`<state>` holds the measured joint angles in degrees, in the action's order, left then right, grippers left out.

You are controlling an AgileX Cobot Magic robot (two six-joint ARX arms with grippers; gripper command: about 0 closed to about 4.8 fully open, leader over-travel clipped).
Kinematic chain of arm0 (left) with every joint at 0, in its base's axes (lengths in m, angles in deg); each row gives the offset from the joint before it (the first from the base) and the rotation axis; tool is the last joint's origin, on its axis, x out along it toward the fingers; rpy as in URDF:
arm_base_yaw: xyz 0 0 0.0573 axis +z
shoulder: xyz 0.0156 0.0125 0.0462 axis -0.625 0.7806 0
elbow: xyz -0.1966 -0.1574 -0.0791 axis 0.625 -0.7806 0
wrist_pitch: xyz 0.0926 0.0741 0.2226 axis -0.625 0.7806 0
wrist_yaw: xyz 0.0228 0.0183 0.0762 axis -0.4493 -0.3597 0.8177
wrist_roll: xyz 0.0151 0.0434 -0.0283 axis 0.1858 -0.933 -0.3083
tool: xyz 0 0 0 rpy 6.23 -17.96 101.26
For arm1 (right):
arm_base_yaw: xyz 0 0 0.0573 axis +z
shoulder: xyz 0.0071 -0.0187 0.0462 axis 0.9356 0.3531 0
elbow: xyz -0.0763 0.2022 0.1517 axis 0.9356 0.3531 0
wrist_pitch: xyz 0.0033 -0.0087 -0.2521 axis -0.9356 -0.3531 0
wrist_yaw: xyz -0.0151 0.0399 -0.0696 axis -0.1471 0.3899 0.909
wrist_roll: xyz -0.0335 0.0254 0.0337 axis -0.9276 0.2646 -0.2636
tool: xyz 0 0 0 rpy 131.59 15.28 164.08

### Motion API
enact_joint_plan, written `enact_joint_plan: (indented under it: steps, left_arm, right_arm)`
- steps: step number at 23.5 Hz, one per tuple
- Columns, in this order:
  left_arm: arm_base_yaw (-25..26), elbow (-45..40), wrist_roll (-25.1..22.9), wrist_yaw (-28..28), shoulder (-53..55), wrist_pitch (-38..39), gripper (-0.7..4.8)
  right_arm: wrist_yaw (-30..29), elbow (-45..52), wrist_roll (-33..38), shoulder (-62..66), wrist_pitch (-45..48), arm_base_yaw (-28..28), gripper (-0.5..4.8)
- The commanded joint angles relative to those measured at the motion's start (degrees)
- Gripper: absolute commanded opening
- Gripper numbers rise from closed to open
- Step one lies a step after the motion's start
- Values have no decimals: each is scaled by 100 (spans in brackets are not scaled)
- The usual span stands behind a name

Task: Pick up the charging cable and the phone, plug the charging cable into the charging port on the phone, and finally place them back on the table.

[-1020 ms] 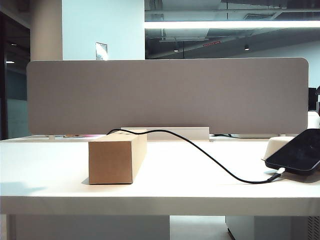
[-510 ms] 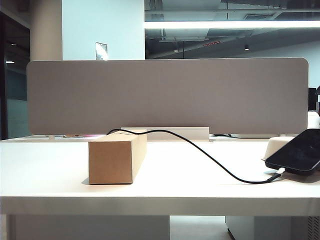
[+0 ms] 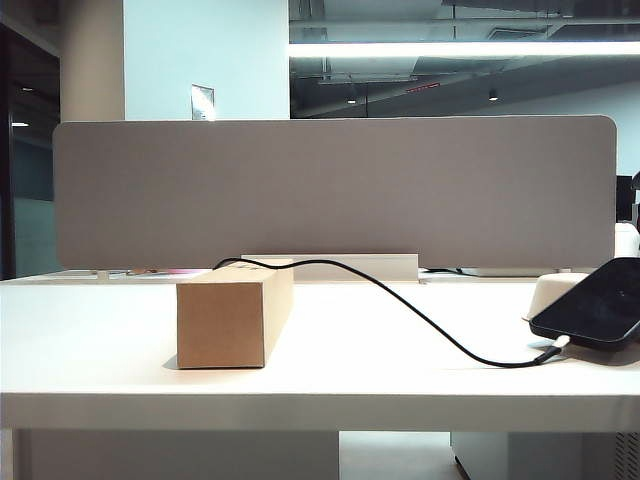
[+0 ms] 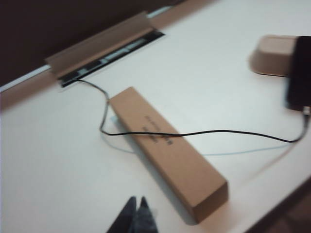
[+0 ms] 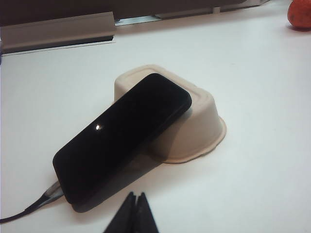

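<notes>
White table (image 3: 100, 340), phone (image 5: 121, 136) near its edge, seemingly; both grippers (image 4: 137, 213) (image 5: 135, 213) shut.

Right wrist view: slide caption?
Shut right gripper above glossy black phone propped on upturned beige tray, black charging cable plugged in.

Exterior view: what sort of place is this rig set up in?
Probably an open-plan office. A grey fabric divider panel stands along the back of the white desk, with a cable slot behind the cardboard box, and long ceiling strip lights run beyond.
</notes>
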<state>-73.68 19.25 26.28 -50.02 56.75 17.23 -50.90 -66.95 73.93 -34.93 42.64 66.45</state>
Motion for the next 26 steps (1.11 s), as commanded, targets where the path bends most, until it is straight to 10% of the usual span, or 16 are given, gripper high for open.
enact_joint_plan:
  steps: [1,15,26]
  left_arm:
    - [9,-527,46,229,-199,-726,-6]
    - [1987,-3268,1432,-378,-1886,-2787,-6]
    - [3292,-3884,1458,-702,-2997,-3322,-6]
  right_arm:
    - [4,31,0,0,59,-4,0]
    - [2,28,0,0,57,-9,0]
    - [4,28,0,-2,57,-11,0]
